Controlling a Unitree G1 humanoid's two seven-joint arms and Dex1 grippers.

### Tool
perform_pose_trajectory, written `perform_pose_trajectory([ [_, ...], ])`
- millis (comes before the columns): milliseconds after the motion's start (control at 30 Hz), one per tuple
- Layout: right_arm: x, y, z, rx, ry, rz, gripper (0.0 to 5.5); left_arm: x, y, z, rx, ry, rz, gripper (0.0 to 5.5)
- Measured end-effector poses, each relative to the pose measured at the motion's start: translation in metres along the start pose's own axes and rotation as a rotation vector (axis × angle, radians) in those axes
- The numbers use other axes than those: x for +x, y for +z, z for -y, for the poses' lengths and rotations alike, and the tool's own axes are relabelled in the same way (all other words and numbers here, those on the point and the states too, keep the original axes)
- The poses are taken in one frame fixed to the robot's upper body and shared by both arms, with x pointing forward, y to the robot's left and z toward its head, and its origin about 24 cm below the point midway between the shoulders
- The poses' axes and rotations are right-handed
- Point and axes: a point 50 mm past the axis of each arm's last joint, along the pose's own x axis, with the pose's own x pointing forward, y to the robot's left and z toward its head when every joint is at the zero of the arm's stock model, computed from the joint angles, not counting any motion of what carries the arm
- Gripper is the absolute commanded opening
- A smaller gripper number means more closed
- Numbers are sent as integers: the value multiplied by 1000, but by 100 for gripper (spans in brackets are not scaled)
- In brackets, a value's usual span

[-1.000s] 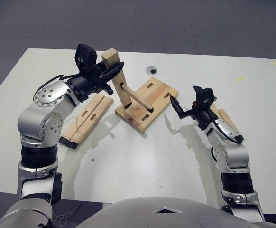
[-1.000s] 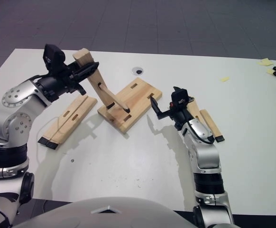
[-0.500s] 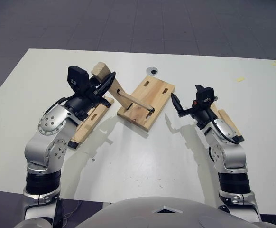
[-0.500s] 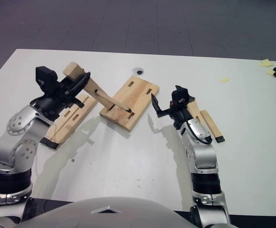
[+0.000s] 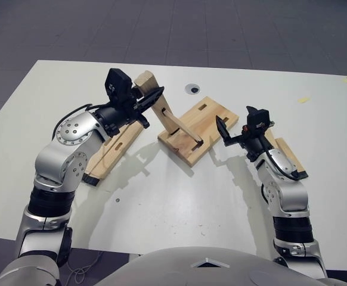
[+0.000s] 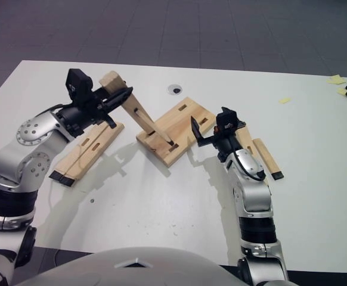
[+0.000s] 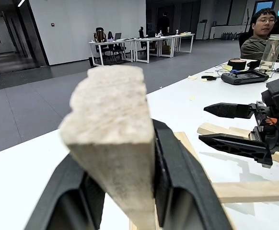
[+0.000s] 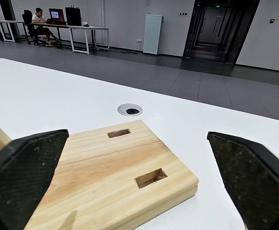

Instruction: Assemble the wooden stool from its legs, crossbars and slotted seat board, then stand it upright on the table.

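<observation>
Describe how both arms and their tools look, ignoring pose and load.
The left arm and right arm: silver-grey rounded segments, bolted joint discs, black bands, a thin black cable along each. The left tool and right tool: black, two tapered fingers, boxy camera block.

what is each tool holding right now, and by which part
The left tool is shut on the wooden leg near its upper end. The right tool is open beside the seat board, holding nothing.
</observation>
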Motion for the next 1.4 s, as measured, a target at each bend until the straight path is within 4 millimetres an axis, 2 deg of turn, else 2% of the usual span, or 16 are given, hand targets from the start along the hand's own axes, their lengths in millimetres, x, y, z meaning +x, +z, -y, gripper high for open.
perform_pose_trajectory([
  [533,0,0,1,5,-29,1,540,3,-4,8,-90,14,35,103],
  [1000,2,0,0,10,-34,5,540,7,-2,1,-167,16,8,103],
  [1400,5,1,0,-6,-41,15,540,10,-2,9,-125,-9,-8,103],
])
